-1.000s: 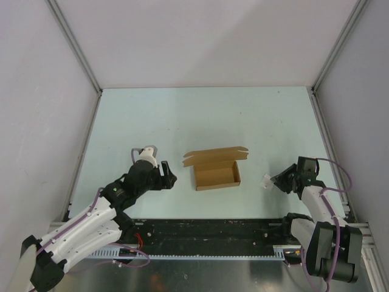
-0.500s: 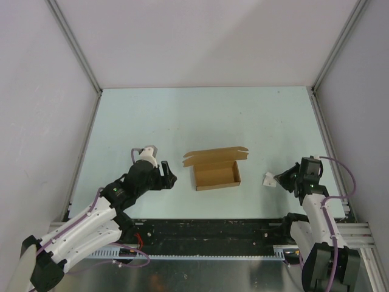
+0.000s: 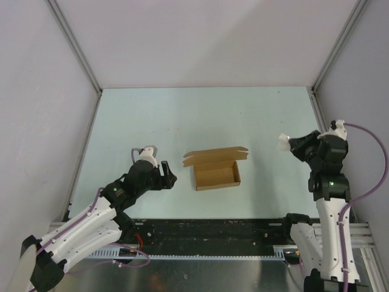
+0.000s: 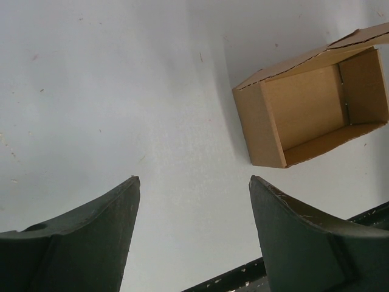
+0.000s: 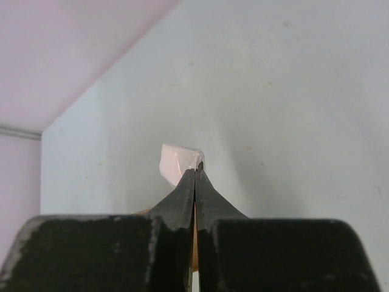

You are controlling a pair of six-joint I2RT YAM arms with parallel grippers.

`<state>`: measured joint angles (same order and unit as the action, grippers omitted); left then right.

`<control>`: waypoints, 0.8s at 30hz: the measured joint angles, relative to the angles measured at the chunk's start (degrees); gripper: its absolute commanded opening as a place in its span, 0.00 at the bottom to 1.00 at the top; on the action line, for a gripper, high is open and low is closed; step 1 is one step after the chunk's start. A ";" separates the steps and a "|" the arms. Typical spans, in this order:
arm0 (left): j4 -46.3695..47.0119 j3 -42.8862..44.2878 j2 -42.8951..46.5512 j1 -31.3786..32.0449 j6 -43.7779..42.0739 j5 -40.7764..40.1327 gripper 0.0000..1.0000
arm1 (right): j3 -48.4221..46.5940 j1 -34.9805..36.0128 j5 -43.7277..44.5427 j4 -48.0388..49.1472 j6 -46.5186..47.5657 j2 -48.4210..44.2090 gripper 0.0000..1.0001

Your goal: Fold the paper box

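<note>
- Top external view: the paper box is seen slightly on the near side of the middle of the surface, standing as an open oblong tray with its lid panel laid back on the far side.
- The step in hand is judged to be the closing: the walls are already raised, while the lid is not yet brought over or tucked in.
- The next move would call for the lid to be swung toward the near wall while the tray is steadied, and its rounded tabs guided inside.
- The left hand is released, with its jaws spread wide; it is placed just left of the box and not touching it.
- The right hand is clenched on a small white wad, well apart from the box on the right; it would have to be emptied before it could help.
- Open room is found beyond the lid and on both sides; on the near side, movement is bounded by the black rail.
</note>
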<state>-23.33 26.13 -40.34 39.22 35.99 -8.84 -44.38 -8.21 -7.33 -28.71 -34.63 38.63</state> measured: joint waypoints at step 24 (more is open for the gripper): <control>0.00 0.00 0.00 0.00 1.14 0.04 0.77 | -12.46 58.93 12.68 4.46 22.12 21.16 0.00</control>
<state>-23.33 26.13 -40.34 39.22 37.12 -8.80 -56.84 50.72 5.34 -24.25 -12.51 59.79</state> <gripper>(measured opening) 0.776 0.009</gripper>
